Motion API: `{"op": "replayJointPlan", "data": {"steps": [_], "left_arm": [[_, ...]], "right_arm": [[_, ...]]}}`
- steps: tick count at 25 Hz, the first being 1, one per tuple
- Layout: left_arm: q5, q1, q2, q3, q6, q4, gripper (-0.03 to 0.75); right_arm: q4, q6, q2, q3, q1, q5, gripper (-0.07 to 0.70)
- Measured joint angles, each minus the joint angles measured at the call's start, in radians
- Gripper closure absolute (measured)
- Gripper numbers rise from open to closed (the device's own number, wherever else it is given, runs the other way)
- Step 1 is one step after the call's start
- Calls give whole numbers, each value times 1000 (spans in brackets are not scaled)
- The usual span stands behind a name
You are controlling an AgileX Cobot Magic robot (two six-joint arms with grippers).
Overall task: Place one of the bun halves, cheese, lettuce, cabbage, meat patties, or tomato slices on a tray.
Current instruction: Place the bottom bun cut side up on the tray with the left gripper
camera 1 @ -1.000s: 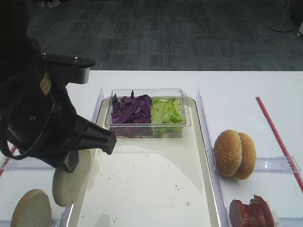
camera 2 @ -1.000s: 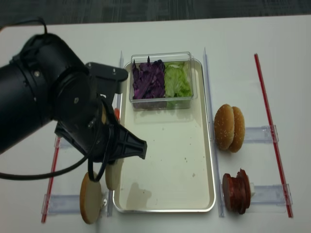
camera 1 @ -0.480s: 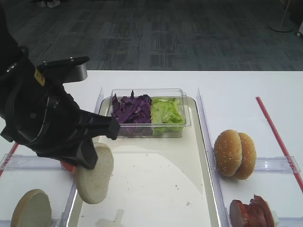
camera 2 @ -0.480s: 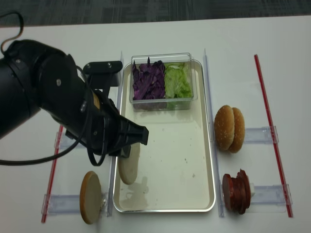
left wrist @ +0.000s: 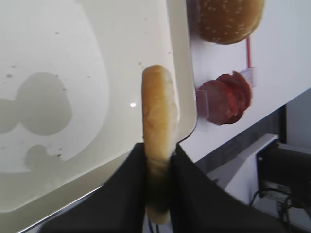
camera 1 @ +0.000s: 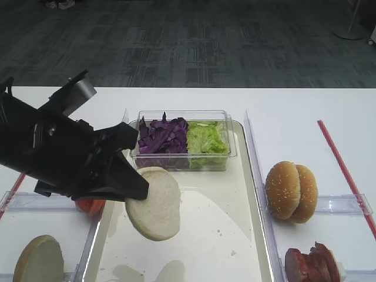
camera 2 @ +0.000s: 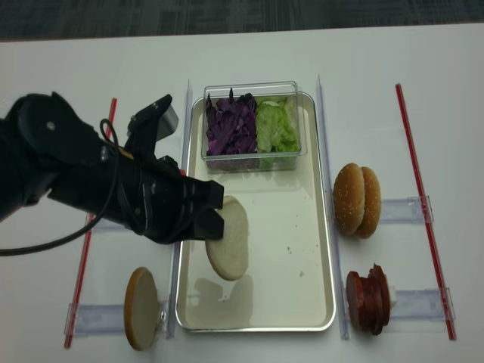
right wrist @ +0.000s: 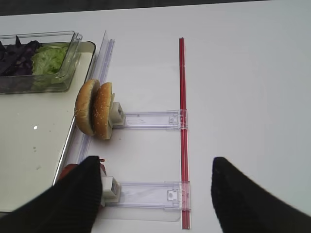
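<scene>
My left gripper (camera 1: 138,188) is shut on the edge of a thin bun half (camera 1: 155,202) and holds it tilted above the left part of the cream-white tray (camera 1: 205,235). The left wrist view shows the bun half (left wrist: 158,111) edge-on between the black fingers. Lettuce (camera 1: 205,140) and cabbage (camera 1: 161,136) share a clear tub at the tray's far end. Meat patties (camera 2: 368,297) stand in a rack right of the tray. Tomato slices (camera 1: 89,205) peek out under the left arm. My right gripper (right wrist: 155,189) is open over the right racks. Cheese is out of view.
Another bun half (camera 2: 141,308) stands on edge in a rack left of the tray. Sesame buns (camera 2: 355,199) stand in a clear rack to the right. Red strips (camera 2: 423,204) run along both sides of the table.
The left gripper has carried the bun half from beside the left rack rightward over the tray. The bun half now shows its pale cut face tilted upward.
</scene>
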Motion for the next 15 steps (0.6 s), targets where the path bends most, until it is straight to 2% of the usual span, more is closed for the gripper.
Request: {"op": "replayJointPlan", "data": {"steps": [1, 2, 6, 8, 9, 11, 15], "left_arm": [[-8, 26, -2, 43, 118, -135, 629], [-13, 43, -3, 66, 174, -198, 629], [-18, 67, 0, 144, 326, -363, 629], [12, 67, 31, 158, 398, -432, 629], [70, 67, 83, 162, 474, -508, 629], [118, 67, 134, 162, 533, -570, 629], [157, 67, 220, 162, 599, -636, 629]], "right_arm": [[0, 0, 0, 0, 0, 0, 127], [0, 0, 0, 0, 0, 0, 127], [0, 0, 0, 0, 0, 0, 127], [0, 0, 0, 0, 0, 0, 127], [0, 0, 0, 0, 0, 0, 127], [0, 0, 0, 0, 0, 0, 127], [0, 0, 0, 0, 0, -2, 127]]}}
